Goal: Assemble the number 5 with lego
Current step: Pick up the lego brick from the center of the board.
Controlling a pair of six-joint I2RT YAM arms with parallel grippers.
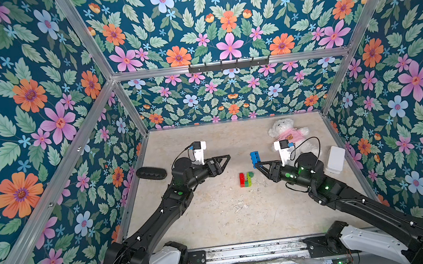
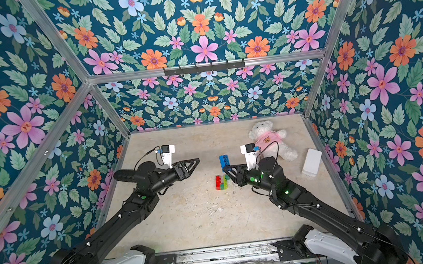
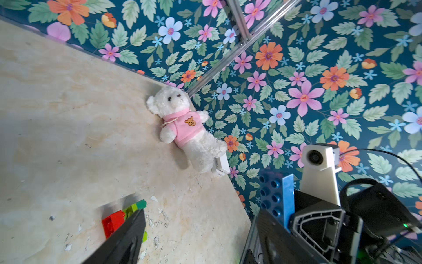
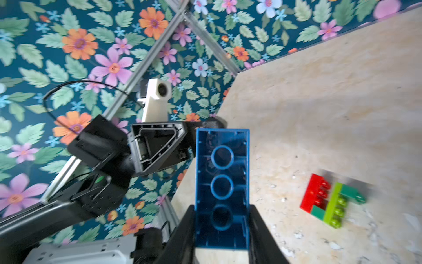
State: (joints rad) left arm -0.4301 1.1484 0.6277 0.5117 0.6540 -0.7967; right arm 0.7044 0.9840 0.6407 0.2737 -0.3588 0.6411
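Observation:
A small lego stack (image 1: 246, 179) lies on its side mid-table: red, dark green, lime and dark green bricks joined in steps, also seen in the right wrist view (image 4: 331, 201). My right gripper (image 1: 257, 164) is shut on a long blue brick (image 1: 255, 157), which stands upright above the table just right of the stack. In the right wrist view the blue brick (image 4: 222, 182) shows its hollow underside between the fingers. My left gripper (image 1: 226, 159) hangs open and empty to the left of the stack. One of its fingers (image 3: 134, 228) partly hides the stack (image 3: 113, 220).
A white teddy (image 1: 288, 134) in a pink shirt lies at the back right, with a white box (image 1: 336, 160) beside it near the right wall. A black oval object (image 1: 151, 173) rests by the left wall. Floral walls and aluminium rails enclose the table (image 1: 215, 219).

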